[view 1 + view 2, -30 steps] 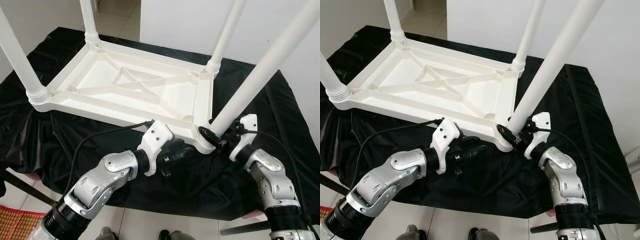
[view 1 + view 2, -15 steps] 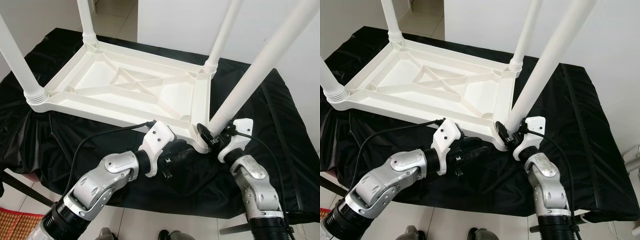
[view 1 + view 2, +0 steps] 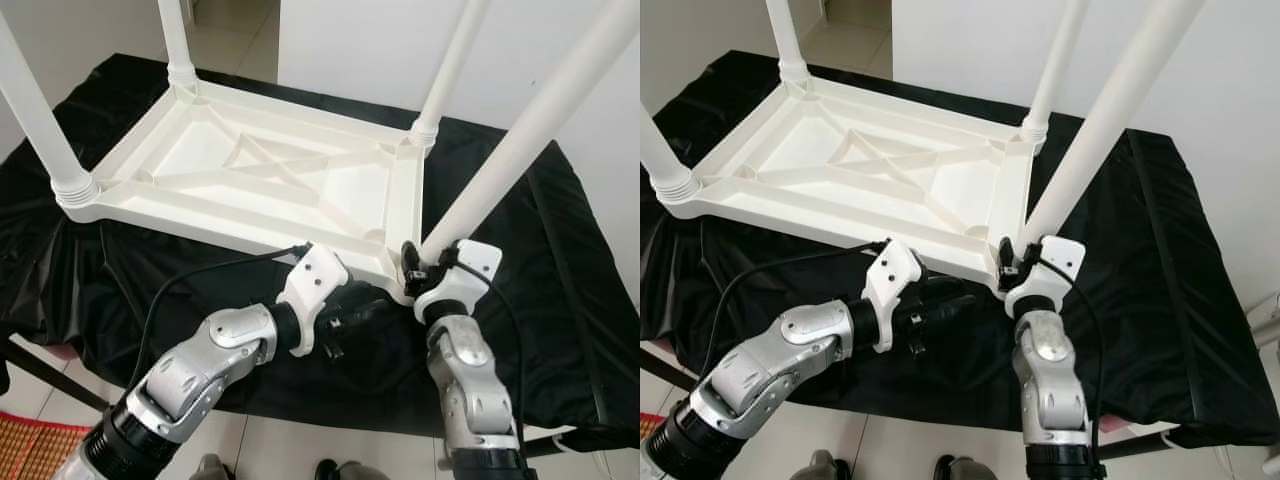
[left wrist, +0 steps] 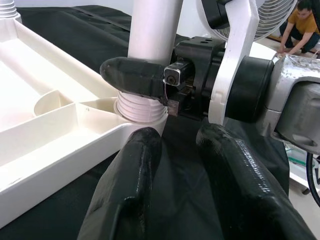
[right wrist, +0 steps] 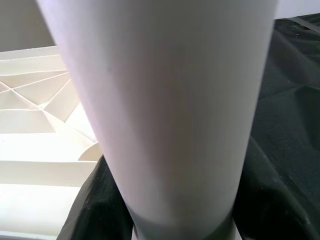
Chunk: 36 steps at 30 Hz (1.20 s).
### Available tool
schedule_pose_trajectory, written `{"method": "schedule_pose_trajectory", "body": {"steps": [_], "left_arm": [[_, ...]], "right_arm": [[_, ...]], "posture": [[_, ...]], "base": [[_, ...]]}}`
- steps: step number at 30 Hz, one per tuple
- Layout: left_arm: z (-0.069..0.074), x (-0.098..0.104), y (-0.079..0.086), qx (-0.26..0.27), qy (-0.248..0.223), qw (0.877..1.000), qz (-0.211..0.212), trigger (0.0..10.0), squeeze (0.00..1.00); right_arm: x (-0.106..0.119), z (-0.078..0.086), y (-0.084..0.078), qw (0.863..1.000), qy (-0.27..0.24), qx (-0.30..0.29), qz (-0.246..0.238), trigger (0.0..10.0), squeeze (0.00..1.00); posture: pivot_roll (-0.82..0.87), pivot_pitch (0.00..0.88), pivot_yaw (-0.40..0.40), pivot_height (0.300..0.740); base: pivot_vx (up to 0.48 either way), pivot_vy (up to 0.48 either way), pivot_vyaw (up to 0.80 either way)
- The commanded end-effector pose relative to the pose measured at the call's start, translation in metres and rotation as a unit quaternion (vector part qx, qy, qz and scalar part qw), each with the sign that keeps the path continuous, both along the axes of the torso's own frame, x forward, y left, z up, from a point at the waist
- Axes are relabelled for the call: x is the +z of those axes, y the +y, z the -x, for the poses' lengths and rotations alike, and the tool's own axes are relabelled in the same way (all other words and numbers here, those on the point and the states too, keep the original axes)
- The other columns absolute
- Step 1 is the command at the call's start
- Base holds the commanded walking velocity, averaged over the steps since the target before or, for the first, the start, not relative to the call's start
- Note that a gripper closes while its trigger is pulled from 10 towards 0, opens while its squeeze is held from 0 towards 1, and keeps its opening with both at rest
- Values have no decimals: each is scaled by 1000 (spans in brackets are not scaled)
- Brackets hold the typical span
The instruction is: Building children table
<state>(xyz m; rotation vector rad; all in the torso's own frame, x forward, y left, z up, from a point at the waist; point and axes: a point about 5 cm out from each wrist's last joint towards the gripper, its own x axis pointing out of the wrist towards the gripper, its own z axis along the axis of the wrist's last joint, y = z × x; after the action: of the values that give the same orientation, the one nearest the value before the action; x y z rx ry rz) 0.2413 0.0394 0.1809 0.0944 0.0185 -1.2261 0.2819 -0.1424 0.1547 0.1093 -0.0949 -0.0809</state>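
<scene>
Tabletop (image 3: 250, 175) of the white plastic kids' table is lying upside down on a desk (image 3: 560, 270) covered in black cloth, ribbed underside facing up, and it's taking up most of the left and middle of the cloth. Three legs are already standing in their corner sockets: far left leg (image 3: 172, 35), near left leg (image 3: 35, 110) and far right leg (image 3: 452, 65).

The fourth leg (image 3: 525, 135) is sitting at the near right corner, leaning out toward the robot's right rather than standing straight. The right pincer (image 3: 415, 268) is clamping this leg right at its base, one black finger on each side just above the ribbed collar (image 4: 140, 107) where it's meeting the socket. In the right wrist view the leg is just a big white tube up close.

The left pincer (image 3: 355, 310) is hovering just in front of that same corner, low over the black cloth, with its two fingers (image 4: 130, 185) spread apart and gripping nothing. It's pointing at the corner socket, near the tabletop's edge but not touching it.
</scene>
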Motion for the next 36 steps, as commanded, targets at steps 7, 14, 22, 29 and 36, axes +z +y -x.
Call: {"method": "schedule_pose_trajectory", "body": {"steps": [7,14,22,29,36], "left_arm": [[9,-4,-4,-63,10,998,-6,10000,0],[8,-4,-4,-60,9,998,-6,10000,0],[7,-3,-2,-57,9,998,-6,10000,0],[7,-2,0,-55,9,998,-8,10000,0],[8,-3,1,-52,10,999,-9,10000,0]], "right_arm": [[-16,2,-14,999,43,-10,0,10000,1000],[-6,0,-26,999,21,30,17,10000,867],[-1,-4,-32,995,15,87,47,10000,0],[0,-7,-32,992,12,116,56,10000,0],[2,-9,-33,988,5,144,64,10000,0]], "posture": [[40,140,-96,740],[42,140,-100,740],[49,150,-94,740],[64,156,-89,740],[64,156,-89,740]], "base": [[0,0,0],[0,0,0],[0,0,0],[0,0,0],[0,0,0]]}}
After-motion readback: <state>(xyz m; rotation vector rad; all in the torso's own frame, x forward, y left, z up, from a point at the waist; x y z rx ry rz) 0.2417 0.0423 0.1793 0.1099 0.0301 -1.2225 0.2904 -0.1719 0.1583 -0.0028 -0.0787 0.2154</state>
